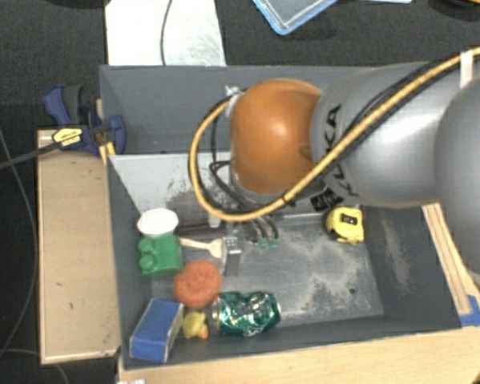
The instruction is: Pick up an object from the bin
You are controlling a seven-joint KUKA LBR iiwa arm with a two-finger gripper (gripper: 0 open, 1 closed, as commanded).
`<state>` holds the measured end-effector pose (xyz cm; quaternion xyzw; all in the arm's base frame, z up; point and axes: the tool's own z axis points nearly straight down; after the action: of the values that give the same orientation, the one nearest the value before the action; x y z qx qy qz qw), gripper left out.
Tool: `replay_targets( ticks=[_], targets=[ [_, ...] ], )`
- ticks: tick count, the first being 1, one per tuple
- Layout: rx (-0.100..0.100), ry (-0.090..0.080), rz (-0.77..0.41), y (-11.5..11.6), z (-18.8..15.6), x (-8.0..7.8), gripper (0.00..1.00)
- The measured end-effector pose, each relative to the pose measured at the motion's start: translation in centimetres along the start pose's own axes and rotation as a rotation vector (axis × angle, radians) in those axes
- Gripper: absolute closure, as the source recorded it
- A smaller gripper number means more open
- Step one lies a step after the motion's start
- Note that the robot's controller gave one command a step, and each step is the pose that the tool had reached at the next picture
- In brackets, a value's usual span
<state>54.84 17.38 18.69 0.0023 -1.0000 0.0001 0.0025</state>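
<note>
White and thin, a small spoon-like piece (201, 245) lies left of the middle of the bin (325, 279), its wider end just beside my hand (233, 250). Whether my hand is spread or pressed together I cannot tell. I judge the piece light, stiff and slippery. It lies flat, so it is best taken across its narrow stem. Around it, one of each: white cap (157, 223), green block (159, 254), orange ball (198, 282), blue box (157, 329), small yellow toy (195, 325), crumpled green can (246, 314), yellow tape measure (345, 224).
</note>
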Motion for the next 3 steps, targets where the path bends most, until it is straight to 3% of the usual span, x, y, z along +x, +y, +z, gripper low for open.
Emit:
replay_targets(
  ticks=[1, 2, 3],
  targets=[
    [-0.001, -0.008, 0.006, -0.1, -0.5, -0.2, 0.00],
    [-0.003, -0.011, -0.002, 1.0, 8.5, 1.3, 0.00],
    [-0.003, -0.014, -0.006, 1.4, 9.1, 1.8, 0.00]
  ],
)
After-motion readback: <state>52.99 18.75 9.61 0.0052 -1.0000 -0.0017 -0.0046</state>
